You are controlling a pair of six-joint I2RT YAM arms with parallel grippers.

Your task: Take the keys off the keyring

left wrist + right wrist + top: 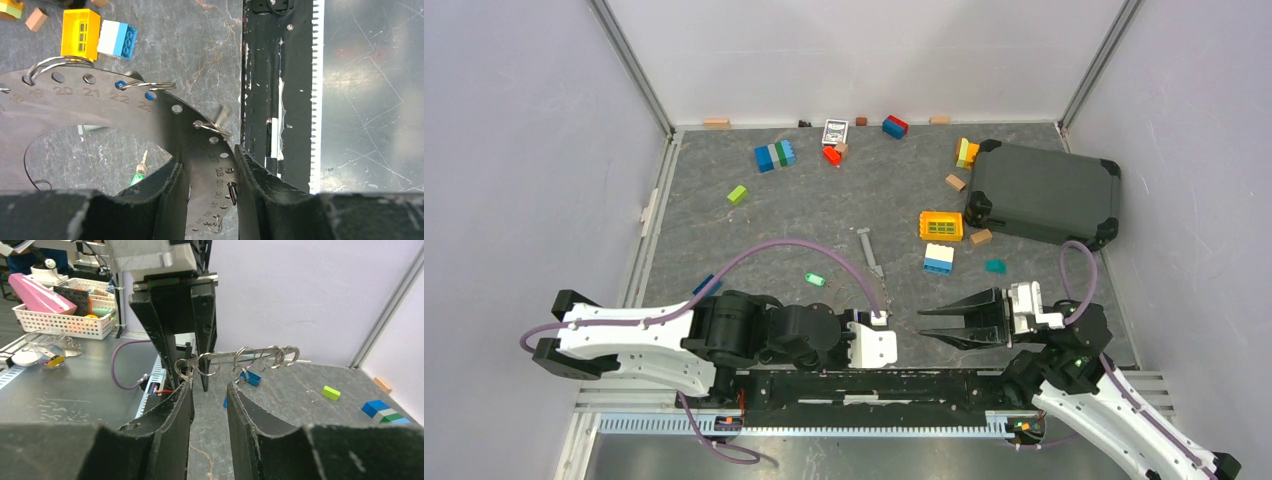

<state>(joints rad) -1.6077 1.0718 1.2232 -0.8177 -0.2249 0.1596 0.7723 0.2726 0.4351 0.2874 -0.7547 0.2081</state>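
My left gripper [207, 160] points down and is shut on a dark flat plate [100, 100] with numbered holes. Several wire keyrings hang through those holes, such as one keyring [147, 85] near hole 22 and another [212, 127] with a small silver key [223, 114] on it. In the right wrist view the plate is edge-on with the rings [210, 364] in a row. My right gripper [210, 386] is open just below and in front of them, with nothing between its fingers. A green-headed key [814, 279] lies loose on the table.
A black case [1044, 192] stands at the back right. A yellow grid block [941, 225], a white and blue brick [939, 258] and a long grey bar [870, 250] lie mid-table. More bricks lie along the back wall. The black base rail [874, 385] runs along the near edge.
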